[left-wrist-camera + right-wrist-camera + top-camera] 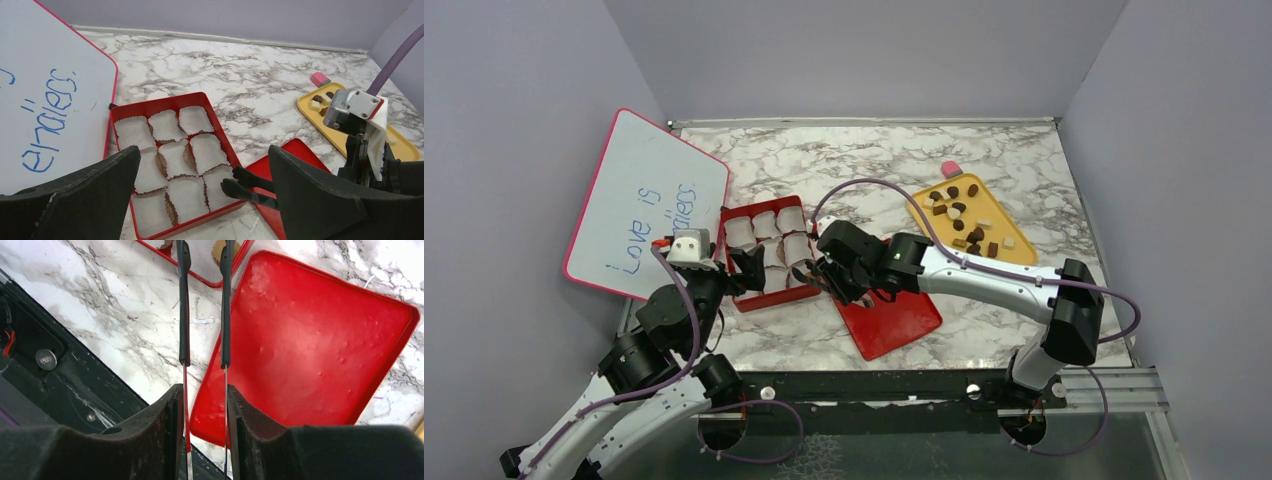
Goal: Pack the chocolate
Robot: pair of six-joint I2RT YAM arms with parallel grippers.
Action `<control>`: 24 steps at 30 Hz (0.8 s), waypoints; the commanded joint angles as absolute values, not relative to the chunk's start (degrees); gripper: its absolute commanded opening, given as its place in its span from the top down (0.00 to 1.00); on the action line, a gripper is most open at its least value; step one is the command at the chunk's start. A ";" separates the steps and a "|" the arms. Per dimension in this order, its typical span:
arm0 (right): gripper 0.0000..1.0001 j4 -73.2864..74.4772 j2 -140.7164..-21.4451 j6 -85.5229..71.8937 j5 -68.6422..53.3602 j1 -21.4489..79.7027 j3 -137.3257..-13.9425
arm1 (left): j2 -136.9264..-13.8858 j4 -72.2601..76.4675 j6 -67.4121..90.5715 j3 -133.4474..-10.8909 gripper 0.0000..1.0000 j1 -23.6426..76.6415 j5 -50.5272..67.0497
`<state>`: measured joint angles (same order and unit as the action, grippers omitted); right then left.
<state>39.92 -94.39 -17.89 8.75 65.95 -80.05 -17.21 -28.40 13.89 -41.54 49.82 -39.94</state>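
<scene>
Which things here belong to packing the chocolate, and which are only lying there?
For the job: chocolate on the yellow tray; red box with white paper cups; red lid.

Lying about: whiteboard; pink block.

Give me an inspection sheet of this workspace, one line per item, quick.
Surface: marble-pattern table.
Job's things: chocolate pieces on the yellow tray; red box holds nine white paper cups, all but the near right corner one seemingly empty; red lid beside it.
Clutter: pink block at the tray's far corner; whiteboard against the left wall.
Grippers: left gripper open over the box; right gripper nearly closed at the box's corner, holding black tongs.
Cables: purple cable along each arm.
Surroundings: plain grey walls.
</scene>
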 commanded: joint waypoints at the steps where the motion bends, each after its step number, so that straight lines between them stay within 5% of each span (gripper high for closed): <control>1: 0.62 39.90 -91.59 -17.51 11.19 66.49 -82.49 | -17.53 -27.12 13.21 -41.09 0.01 49.52 -39.53; 24: 0.63 47.99 -82.84 -22.12 23.38 58.86 -77.95 | -27.07 -28.34 17.20 -44.00 0.01 49.50 -25.27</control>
